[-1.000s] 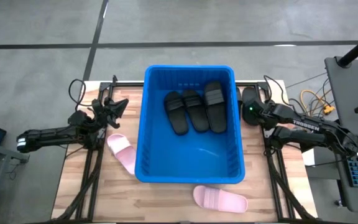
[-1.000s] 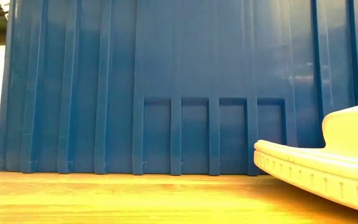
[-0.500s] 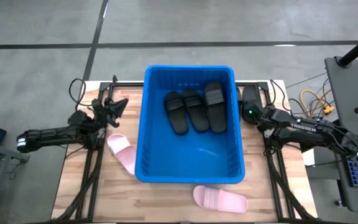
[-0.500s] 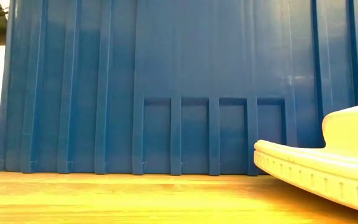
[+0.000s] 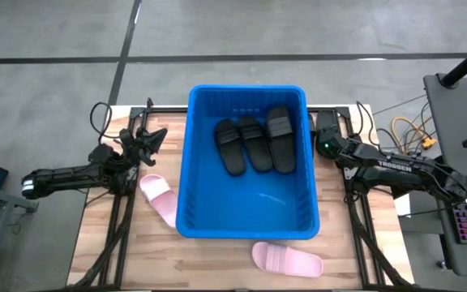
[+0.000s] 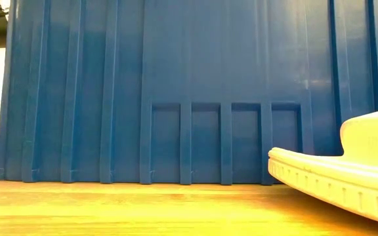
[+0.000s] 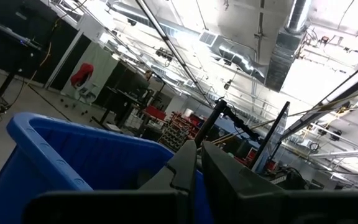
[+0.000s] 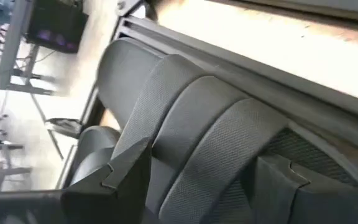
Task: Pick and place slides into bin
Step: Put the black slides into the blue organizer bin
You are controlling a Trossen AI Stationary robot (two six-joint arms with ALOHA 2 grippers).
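Right gripper [image 5: 324,130] is set over a black slide at the table's far right edge; three black slides are already in the bin

The large bright blue rectangular plastic bin [image 5: 246,227] is placed mid-table, and three matte black ribbed-strap slides [image 5: 254,142] are seen side by side in its far half. A fourth black slide [image 8: 197,137] is seen just outside the bin's right wall, with the right gripper's fingers [image 8: 126,171] spread wide on either side of its strap, not yet closed on it. One pale pink slide [image 5: 159,197] is found against the bin's left wall, another pink slide [image 5: 286,259] in front of the bin on the light wooden table [image 5: 136,259]. The left gripper [image 5: 154,136] is held fully closed and empty, left of the bin
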